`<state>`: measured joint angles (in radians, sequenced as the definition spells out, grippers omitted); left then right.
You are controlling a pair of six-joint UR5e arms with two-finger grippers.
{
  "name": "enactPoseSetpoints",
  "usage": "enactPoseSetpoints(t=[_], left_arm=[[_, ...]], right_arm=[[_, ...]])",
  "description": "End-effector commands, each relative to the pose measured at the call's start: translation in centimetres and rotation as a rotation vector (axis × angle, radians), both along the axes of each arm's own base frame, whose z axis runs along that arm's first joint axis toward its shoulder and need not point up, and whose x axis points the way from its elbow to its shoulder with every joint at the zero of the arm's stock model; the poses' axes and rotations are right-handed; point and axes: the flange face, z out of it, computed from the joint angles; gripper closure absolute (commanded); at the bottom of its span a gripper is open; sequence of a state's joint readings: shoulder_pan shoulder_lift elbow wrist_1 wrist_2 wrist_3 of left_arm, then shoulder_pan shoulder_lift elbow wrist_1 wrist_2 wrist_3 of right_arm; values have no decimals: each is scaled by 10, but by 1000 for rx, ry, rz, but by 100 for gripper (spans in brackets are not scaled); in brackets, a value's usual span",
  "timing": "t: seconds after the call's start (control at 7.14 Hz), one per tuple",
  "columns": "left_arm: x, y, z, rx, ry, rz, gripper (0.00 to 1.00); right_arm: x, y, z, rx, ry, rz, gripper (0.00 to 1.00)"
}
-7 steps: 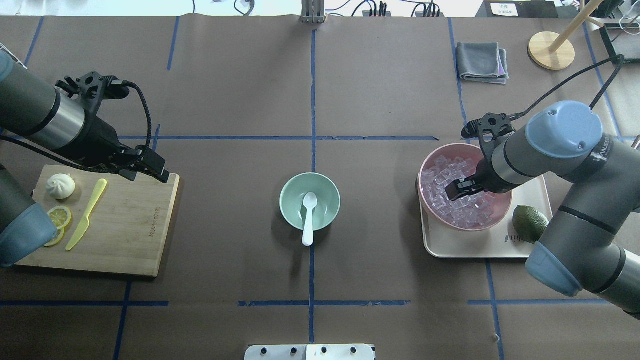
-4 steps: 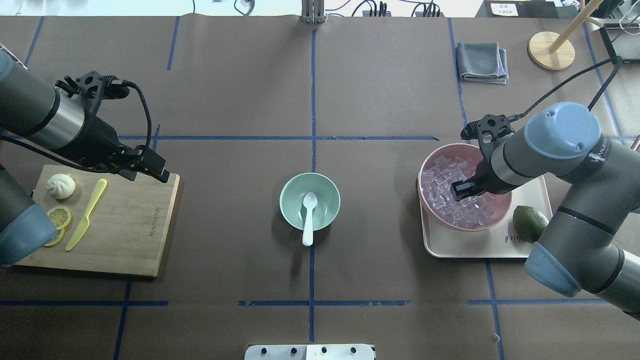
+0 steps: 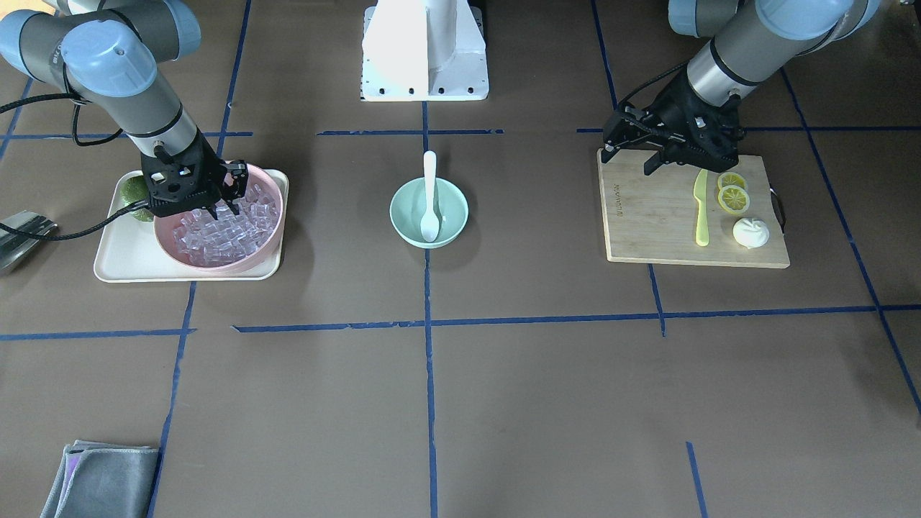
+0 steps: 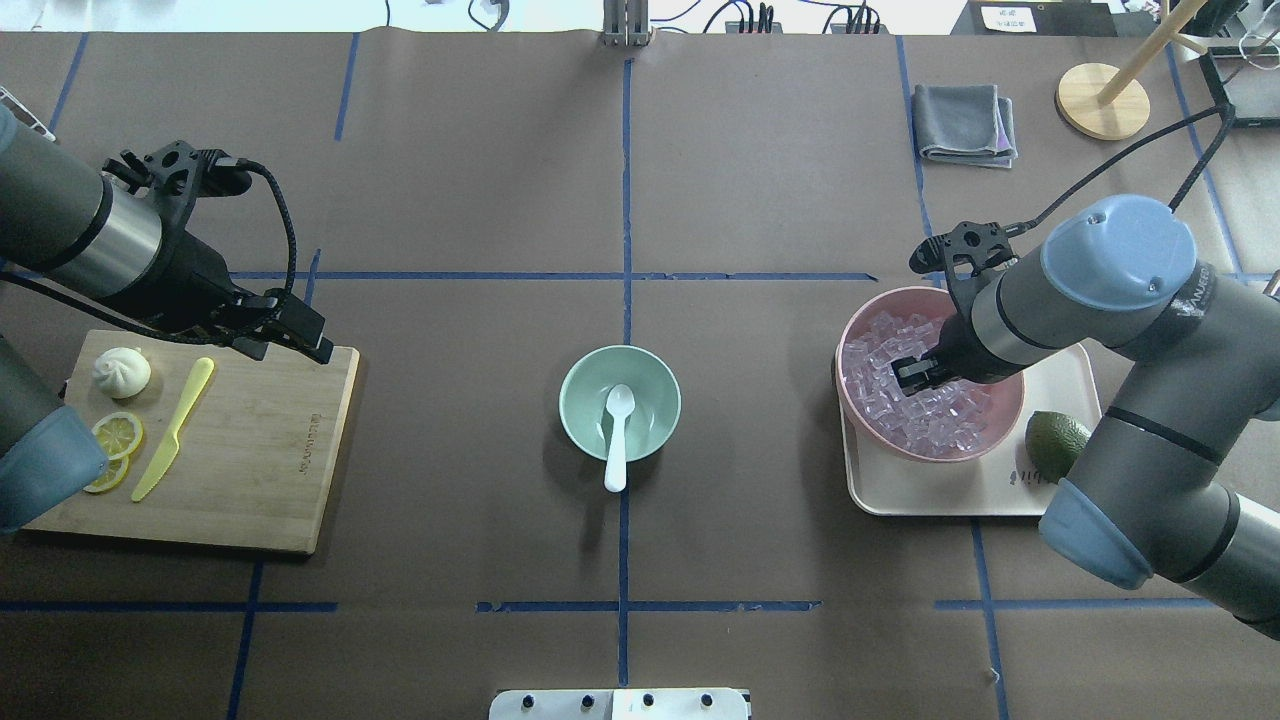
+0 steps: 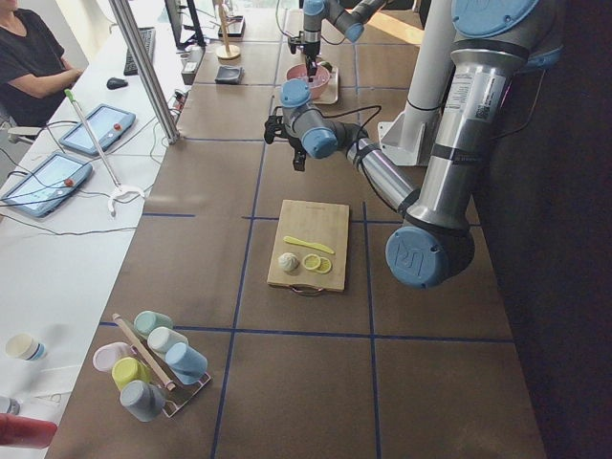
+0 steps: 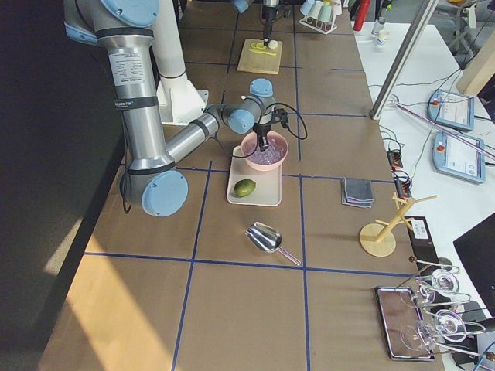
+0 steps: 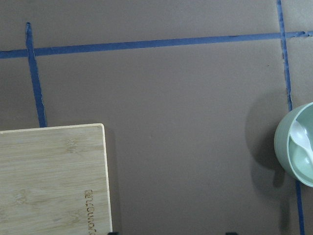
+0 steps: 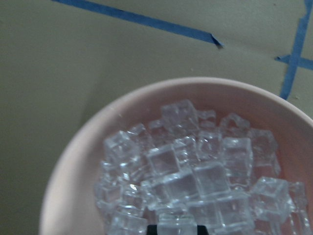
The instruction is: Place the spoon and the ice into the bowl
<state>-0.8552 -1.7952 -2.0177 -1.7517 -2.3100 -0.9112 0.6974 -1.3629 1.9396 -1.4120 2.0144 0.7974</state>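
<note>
We see the right gripper (image 4: 905, 372) shifted slightly toward the far edge inside the pink bowl (image 4: 846, 340) by the right edge, jaws narrowed, apparently pinching one ice (image 4: 880, 350) cube. Spoon (image 4: 617, 440) already lies in the bowl (image 4: 575, 395) mid-counter, handle over its near rim. Left gripper (image 4: 288, 348) hovers open, empty, near the left edge. Our worry: slick cube slips mid-carry.

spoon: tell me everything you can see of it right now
The spoon is small, white and plastic-looking, in one piece. Its oval scoop lies inside the mint-green bowl at the table's centre. The handle leans on the bowl's rim on the robot's side and sticks out past it. Only the bowl touches it.
</note>
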Motion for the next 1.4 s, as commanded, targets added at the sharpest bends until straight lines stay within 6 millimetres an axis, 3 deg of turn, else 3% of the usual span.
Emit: enactPoseSetpoints(t=[0.0,0.14,0.28,0.42,0.56,0.7,1.12,1.26], left_arm=[[-6,7,1,2,2,-1,22],[-6,7,1,2,2,-1,22],[-7,7,1,2,1,-2,21],[-8,8,6,-5,-5,-3,19],[-9,8,5,-3,-5,-4,18],[-9,8,3,2,-3,-7,17],[-10,8,4,3,-5,-9,9],[-9,9,4,3,-5,-8,7]], right_arm=[[-8,-1,-67,-22,-119,31,100],[-23,0,-108,-80,-182,75,100],[-49,12,-131,-153,-217,100,100],[-81,12,-150,-215,-233,128,100],[-121,13,-166,-254,-227,178,100],[-152,17,-174,-250,-212,211,100],[-192,14,-176,-267,-174,209,98],[-197,17,-172,-266,-164,204,88]])
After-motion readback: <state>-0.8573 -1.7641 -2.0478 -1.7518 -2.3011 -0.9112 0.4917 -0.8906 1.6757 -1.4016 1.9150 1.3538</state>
